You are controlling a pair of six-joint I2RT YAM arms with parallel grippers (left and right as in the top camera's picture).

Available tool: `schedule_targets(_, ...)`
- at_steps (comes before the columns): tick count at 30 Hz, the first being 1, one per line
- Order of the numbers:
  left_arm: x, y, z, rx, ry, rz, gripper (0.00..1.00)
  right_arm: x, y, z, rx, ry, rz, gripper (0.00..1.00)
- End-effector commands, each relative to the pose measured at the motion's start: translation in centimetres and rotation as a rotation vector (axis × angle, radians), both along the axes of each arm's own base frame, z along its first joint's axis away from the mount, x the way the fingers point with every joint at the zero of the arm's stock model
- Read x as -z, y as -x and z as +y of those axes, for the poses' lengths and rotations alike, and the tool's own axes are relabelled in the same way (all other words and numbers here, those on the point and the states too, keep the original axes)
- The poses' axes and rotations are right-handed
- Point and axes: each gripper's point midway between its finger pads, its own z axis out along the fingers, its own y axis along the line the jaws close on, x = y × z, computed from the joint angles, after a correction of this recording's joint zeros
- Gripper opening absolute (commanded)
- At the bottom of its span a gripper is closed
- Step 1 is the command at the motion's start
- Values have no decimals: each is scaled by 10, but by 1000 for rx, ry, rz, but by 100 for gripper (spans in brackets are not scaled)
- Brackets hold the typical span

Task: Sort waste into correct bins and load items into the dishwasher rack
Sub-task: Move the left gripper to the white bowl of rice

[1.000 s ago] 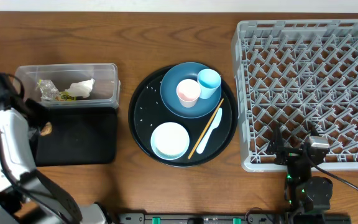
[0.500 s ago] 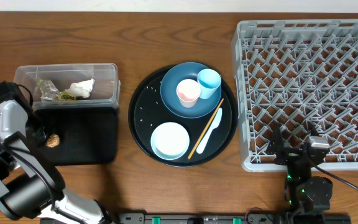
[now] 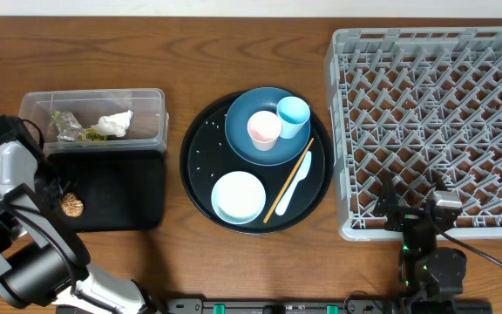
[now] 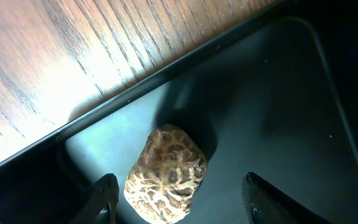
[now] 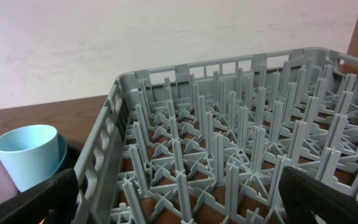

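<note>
The small brown cookie-like lump lies loose on the flat black tray, near its left edge. My left gripper is open with one finger on either side of the lump, low over the tray. The clear tub holds the snack wrapper and the white tissue. My right gripper is open and empty at the front edge of the grey rack, which fills the right wrist view.
A round black tray carries the dark blue dish with the pink cup and light blue cup, the pale bowl, the chopstick, the white knife and rice grains.
The lump has left my left gripper's hold and dropped onto the black tray, ending a little nearer the front. The left arm moved down. The right arm has not moved.
</note>
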Motion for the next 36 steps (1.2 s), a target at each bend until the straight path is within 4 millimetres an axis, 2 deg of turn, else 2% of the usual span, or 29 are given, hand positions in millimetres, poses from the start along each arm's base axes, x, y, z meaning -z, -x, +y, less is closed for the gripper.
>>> schedule_targets(1, -18, -7, 10, -5, -41, -35, 65, 2, 0, 0, 1, 12, 6, 99)
schedule_targets(4, -38, -12, 13, -5, -72, -78, 65, 2, 0, 0, 1, 12, 6, 99)
schedule_targets(8, -77, -18, 15, -2, -126, -169, 64, 2, 0, 0, 1, 12, 6, 99)
schedule_targets(11, -104, -22, -1, 20, -96, -269, 64, 2, 0, 0, 1, 12, 6, 99)
schedule_targets(16, -142, -41, -65, 163, 78, -462, 63, 2, 0, 0, 1, 12, 6, 99)
schedule_targets(20, -157, -42, -115, 355, 107, -465, 61, 2, 0, 0, 1, 12, 6, 99)
schedule_targets(28, -150, -30, -233, 710, 222, -355, 60, 2, 0, 0, 1, 12, 6, 99)
schedule_targets(30, -146, -26, -256, 791, 209, -325, 57, 2, 0, 0, 1, 12, 6, 99)
schedule_targets(36, -138, -10, -317, 958, 160, -266, 57, 2, 0, 0, 1, 12, 6, 99)
